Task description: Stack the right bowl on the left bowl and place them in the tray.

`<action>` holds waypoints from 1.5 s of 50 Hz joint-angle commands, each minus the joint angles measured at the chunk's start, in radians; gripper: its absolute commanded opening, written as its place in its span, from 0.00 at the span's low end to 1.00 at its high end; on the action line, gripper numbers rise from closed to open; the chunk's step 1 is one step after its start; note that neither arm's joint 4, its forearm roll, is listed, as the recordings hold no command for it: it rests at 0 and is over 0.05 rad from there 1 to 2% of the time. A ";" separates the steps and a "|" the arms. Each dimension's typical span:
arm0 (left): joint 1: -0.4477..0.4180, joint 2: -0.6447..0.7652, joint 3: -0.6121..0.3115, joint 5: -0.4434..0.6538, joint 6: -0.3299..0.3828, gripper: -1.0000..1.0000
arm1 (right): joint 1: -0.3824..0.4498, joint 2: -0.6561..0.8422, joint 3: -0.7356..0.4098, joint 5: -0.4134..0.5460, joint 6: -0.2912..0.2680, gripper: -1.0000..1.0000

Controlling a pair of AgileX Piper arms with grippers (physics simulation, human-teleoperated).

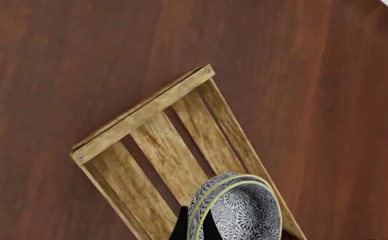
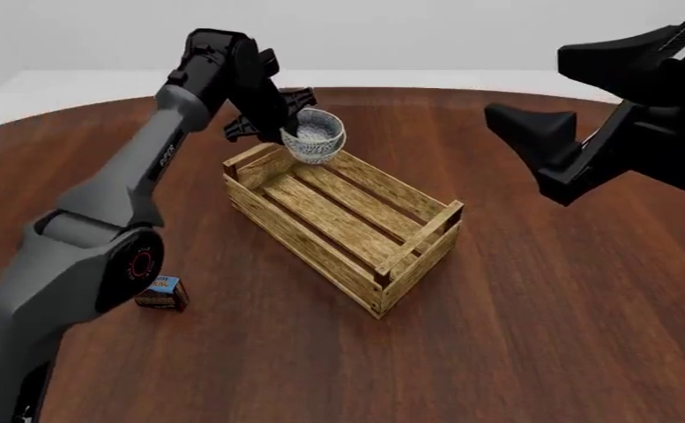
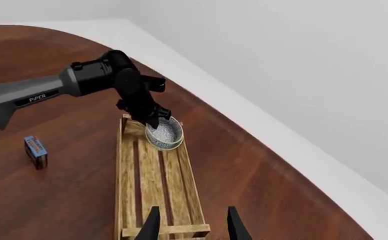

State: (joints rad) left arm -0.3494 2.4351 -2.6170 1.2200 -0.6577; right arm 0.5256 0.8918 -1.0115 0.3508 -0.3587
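The left tool [image 2: 286,134] is clamped on the rim of two small round white bowls with a dense grey-blue speckled pattern, nested one inside the other. Two rims show edge to edge in the left wrist view, so the right bowl [image 1: 243,210] sits inside the left bowl [image 1: 195,212]. The pair is held tilted in the air, above the far end of the tray, at about 11 o'clock from the centre of the front view.

The right tool [image 3: 192,222] hangs released, its two dark fingers spread apart with nothing between them. It is raised above the near end of the tray, at about 3 o'clock in the front view, well apart from the bowls.

Largest in the scene is the round dark reddish-brown wooden desk [image 2: 577,317]. At its middle stands the tray [image 2: 419,238], a large rectangular light-brown slatted wooden crate with raised end rails on corner posts. It lies diagonally, running from 11 o'clock to 5 o'clock. Its slatted floor is bare.

A small blue-topped brown box [image 2: 161,293] rests on the desk at about 8 o'clock, beside the left arm's base and well apart from the tray.
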 commanded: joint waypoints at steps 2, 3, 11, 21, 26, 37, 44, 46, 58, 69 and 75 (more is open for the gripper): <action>-0.025 0.068 -0.011 0.000 -0.008 0.00 | -0.001 -0.012 -0.003 0.007 0.002 1.00; -0.025 0.072 -0.013 0.000 -0.009 0.00 | -0.001 -0.013 -0.002 0.008 0.002 1.00; -0.039 0.115 -0.032 0.000 -0.024 0.00 | -0.003 -0.018 -0.003 0.011 0.002 1.00; -0.054 0.147 -0.039 0.000 -0.035 0.00 | -0.006 -0.029 -0.004 0.017 0.001 1.00; -0.063 0.168 -0.043 -0.001 -0.041 0.00 | -0.004 -0.029 -0.004 0.016 0.002 1.00; -0.071 0.200 -0.041 -0.001 -0.039 0.00 | -0.002 -0.023 -0.004 0.013 0.002 1.00; -0.076 0.214 -0.039 -0.001 -0.035 0.00 | 0.000 -0.023 -0.003 0.013 0.001 1.00; -0.078 0.218 -0.037 -0.001 -0.033 0.00 | 0.000 -0.024 -0.003 0.013 0.002 1.00; -0.082 0.242 -0.032 0.000 -0.017 0.00 | -0.003 -0.024 -0.004 0.015 0.001 1.00; -0.084 0.254 -0.025 0.000 -0.007 0.00 | -0.004 -0.023 -0.005 0.016 0.000 1.00; -0.082 0.262 -0.025 0.000 -0.002 0.00 | -0.004 -0.025 -0.005 0.017 0.000 1.00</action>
State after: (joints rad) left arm -0.4318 2.6698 -2.6790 1.2200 -0.6762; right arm 0.5190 0.8590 -1.0157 0.3711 -0.3595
